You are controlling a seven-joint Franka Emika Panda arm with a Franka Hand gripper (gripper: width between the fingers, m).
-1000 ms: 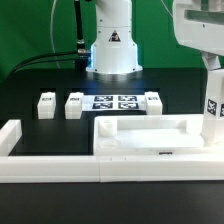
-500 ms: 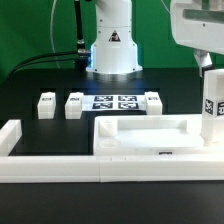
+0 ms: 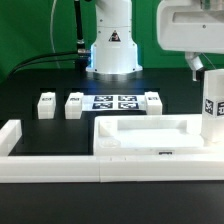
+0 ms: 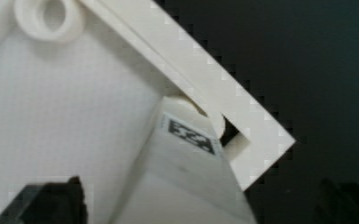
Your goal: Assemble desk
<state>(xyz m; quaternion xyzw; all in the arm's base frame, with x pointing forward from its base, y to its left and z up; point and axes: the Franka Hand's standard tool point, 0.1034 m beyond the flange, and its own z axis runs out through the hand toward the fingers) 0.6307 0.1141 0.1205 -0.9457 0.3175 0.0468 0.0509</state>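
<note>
The desk's white rimmed tabletop (image 3: 150, 135) lies flat near the front wall. One square leg (image 3: 212, 105) stands upright on the tabletop's corner at the exterior view's right, tag facing out. My gripper (image 3: 203, 66) hangs just above that leg, open and holding nothing. In the wrist view the leg (image 4: 185, 170) rises from the tabletop (image 4: 69, 120) between my dark fingers (image 4: 48, 205), which stand clear of it on both sides. Three more legs (image 3: 46, 105), (image 3: 74, 104), (image 3: 153, 102) lie in a row on the black table.
The marker board (image 3: 113, 102) lies between the loose legs. A low white border wall (image 3: 60, 165) runs along the front and the exterior view's left. The robot base (image 3: 111, 45) stands at the back.
My jaws have opened off the upright leg, and the gripper has stayed in place. The leg stays standing on the tabletop corner.
</note>
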